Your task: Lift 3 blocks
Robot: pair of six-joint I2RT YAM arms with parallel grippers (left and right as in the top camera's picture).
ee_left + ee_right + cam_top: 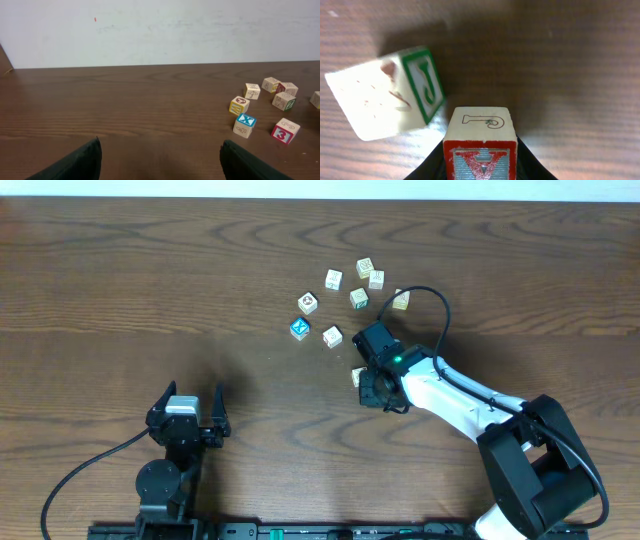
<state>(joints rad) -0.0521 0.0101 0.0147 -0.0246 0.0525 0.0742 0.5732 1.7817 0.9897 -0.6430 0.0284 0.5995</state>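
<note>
You're clamping right hand (377, 388) on red-faced block (481, 142), right of centre over surface (150, 280). Green J block (390, 95) is sitting just left of it. Left hand (160, 162) is hovering near left, fingers apart.
Step, as I judge it: lifting one of three.
Next move calls for raising straight up, clearing J block.

Overhead: straight down on brown wooden counter (120, 280). Left wrist: low, level, shares its scattered wooden cubes (285, 131). Right wrist: close, downward.
</note>
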